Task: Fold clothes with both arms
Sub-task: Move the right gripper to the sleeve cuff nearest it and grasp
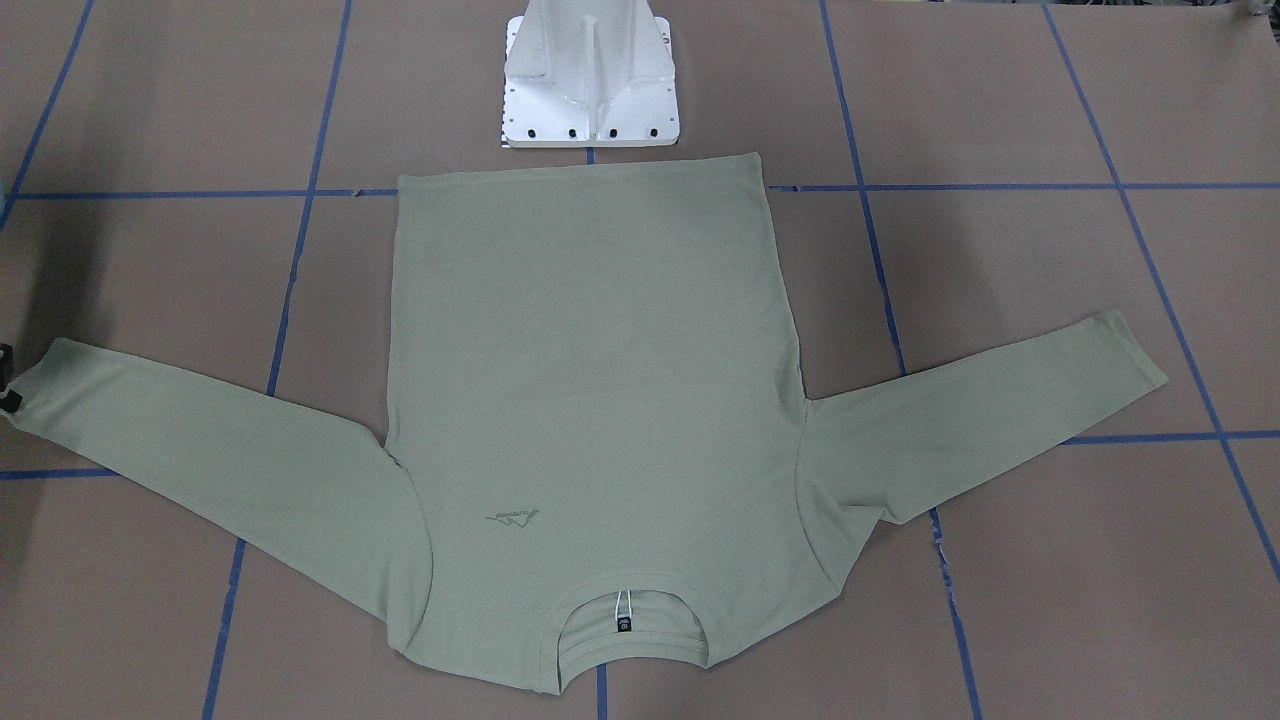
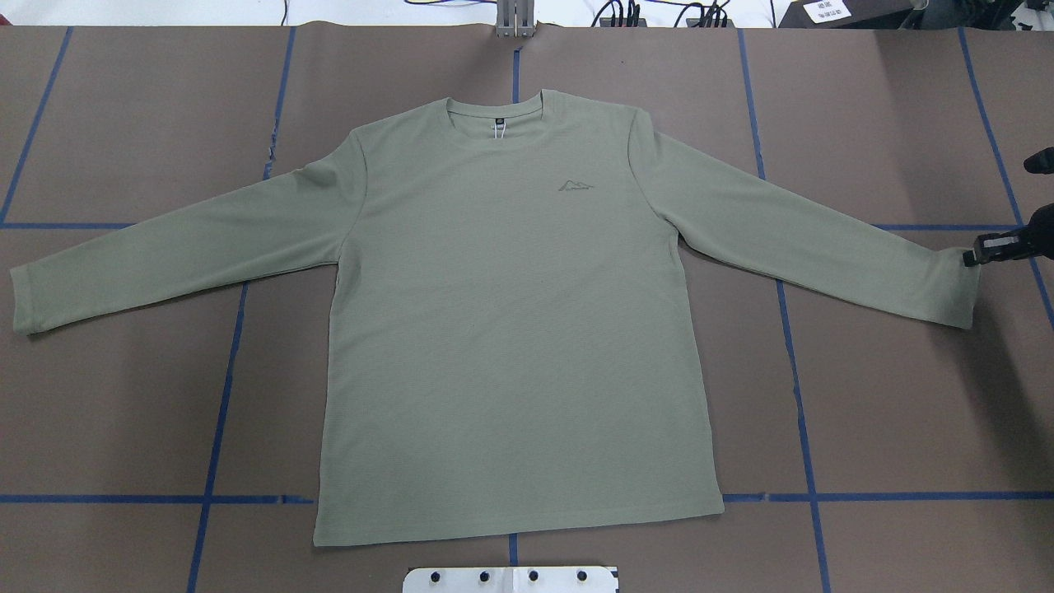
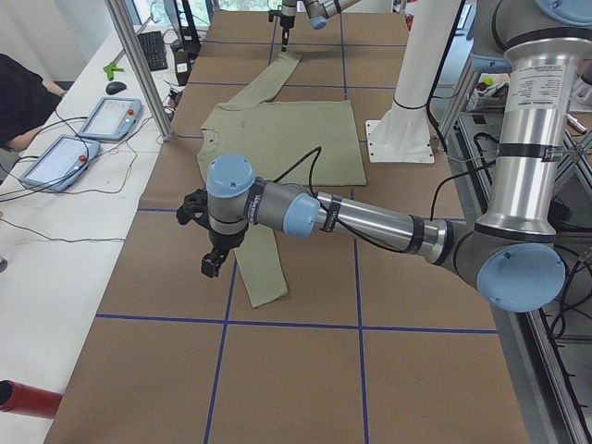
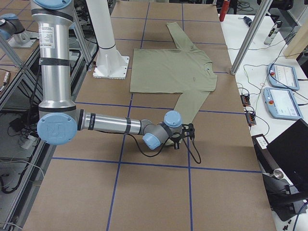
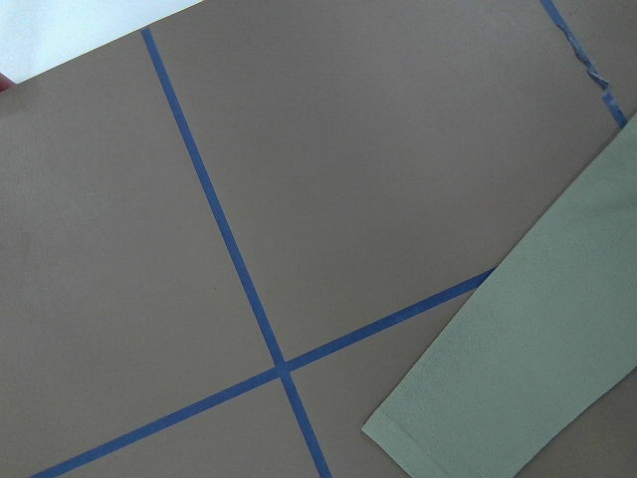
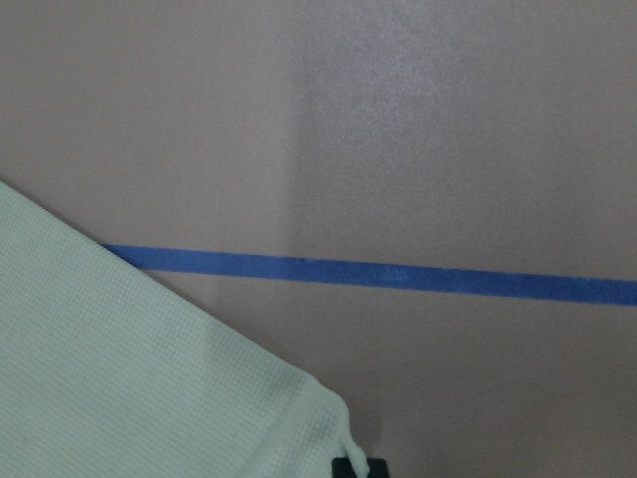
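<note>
The pale sage-green long-sleeved shirt (image 2: 510, 313) lies flat and face up on the brown table, both sleeves spread out, with its neckline (image 2: 496, 115) far from the robot base. My right gripper (image 2: 976, 254) is low at the right sleeve's cuff (image 2: 947, 284). Its black fingertips (image 1: 8, 400) show at the cuff corner, and it looks closed on the cloth. My left gripper (image 3: 213, 259) hangs above the table beside the left sleeve's cuff (image 5: 398, 433). I cannot tell whether it is open or shut.
The white base pedestal (image 1: 590, 85) stands by the shirt's hem. Blue tape lines (image 2: 214, 428) grid the table. Teach pendants (image 3: 111, 116) and cables lie on the side bench past an aluminium post (image 3: 139, 65). A person (image 3: 23, 92) sits at that bench.
</note>
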Motion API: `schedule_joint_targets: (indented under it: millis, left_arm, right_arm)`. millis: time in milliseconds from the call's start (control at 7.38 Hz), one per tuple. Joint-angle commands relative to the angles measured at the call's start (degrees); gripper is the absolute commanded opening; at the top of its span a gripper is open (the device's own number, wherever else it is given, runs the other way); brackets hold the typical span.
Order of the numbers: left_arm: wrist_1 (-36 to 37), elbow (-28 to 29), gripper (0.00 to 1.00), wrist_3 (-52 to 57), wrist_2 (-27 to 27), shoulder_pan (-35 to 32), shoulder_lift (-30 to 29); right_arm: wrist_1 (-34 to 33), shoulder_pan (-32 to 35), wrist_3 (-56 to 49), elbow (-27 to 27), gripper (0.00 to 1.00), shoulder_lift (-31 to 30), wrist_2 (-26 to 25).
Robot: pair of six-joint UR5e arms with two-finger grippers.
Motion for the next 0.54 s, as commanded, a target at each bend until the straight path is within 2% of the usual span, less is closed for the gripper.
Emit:
schedule_joint_targets:
  millis: [0, 135, 271, 406]
  left_arm:
    - [0.0, 0.1, 1.00, -0.1, 0.0, 0.0, -0.2]
    - [0.0, 0.1, 1.00, -0.1, 0.0, 0.0, -0.3]
    - [0.0, 0.1, 1.00, -0.2, 0.0, 0.0, -0.4]
    - [0.0, 0.1, 1.00, -0.2, 0.0, 0.0, -0.4]
  right_arm:
    - [-25.4, 0.7, 0.1, 18.6, 0.00, 1.3, -1.8]
    - [-39.2, 0.7, 0.2, 26.6, 0.00, 5.0, -4.8]
    - [-53.3, -0.4, 1.6, 31.3, 0.00, 12.0, -7.3]
    - [-65.3, -3.1, 6.1, 32.0, 0.00, 22.1, -10.3]
